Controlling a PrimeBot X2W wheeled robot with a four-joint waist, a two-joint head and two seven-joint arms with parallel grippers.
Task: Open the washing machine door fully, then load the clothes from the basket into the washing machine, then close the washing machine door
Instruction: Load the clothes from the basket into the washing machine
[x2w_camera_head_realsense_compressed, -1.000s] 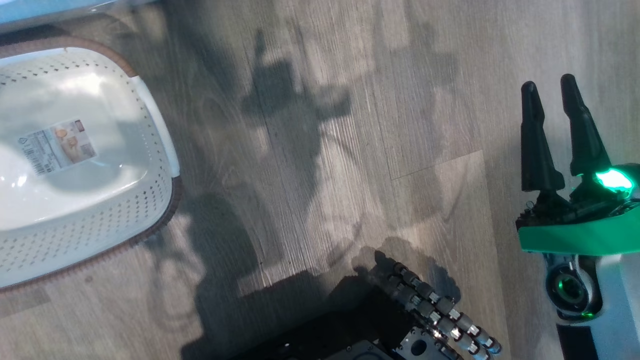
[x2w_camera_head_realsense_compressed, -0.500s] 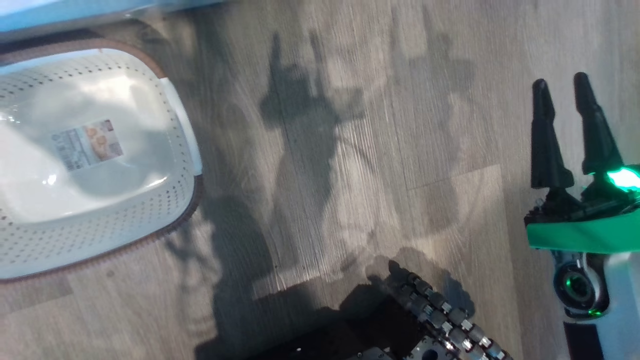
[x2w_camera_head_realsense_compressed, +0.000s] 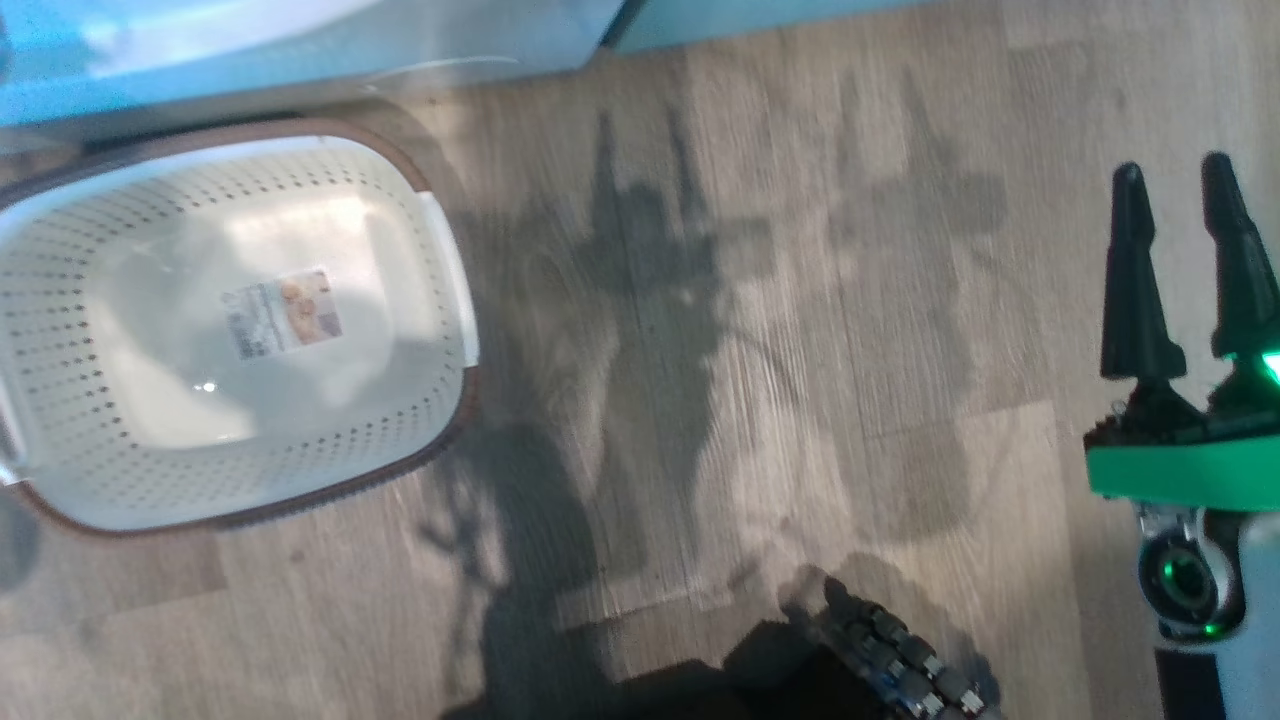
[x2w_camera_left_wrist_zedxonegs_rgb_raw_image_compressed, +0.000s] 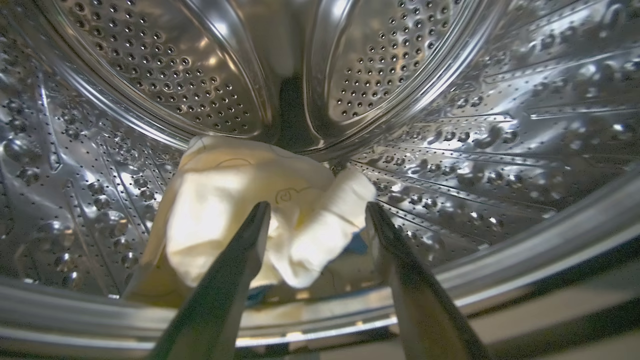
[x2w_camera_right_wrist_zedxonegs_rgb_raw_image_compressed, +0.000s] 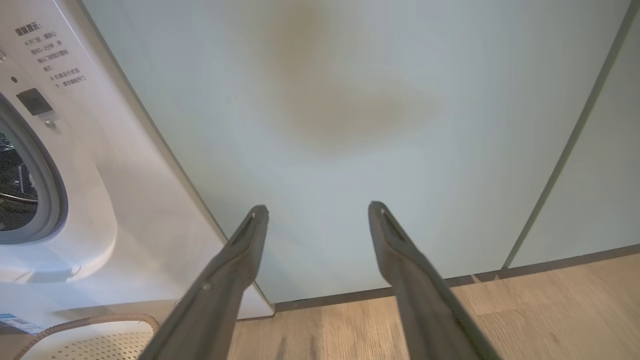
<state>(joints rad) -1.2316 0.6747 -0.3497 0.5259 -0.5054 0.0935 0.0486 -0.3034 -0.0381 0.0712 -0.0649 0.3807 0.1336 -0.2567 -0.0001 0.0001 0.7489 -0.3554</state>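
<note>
Your L gripper is inside the steel drum, jaws spread wide, nothing pinched. The clothes lie bunched on the drum floor just past the fingertips. Most of the bundle is behind the L-hand finger, and a bit of blue trim is near the other finger. Can't tell if the cloth touches either finger.

Your R gripper hangs over the wood floor, jaws wide too, holding nothing. The basket sits well off to its left w/ the label on its bottom in plain sight. In the R wrist view the fingertips point at a pale green cabinet. The washing machine is to the left of them, and the basket rim is below that at the lower left
</note>
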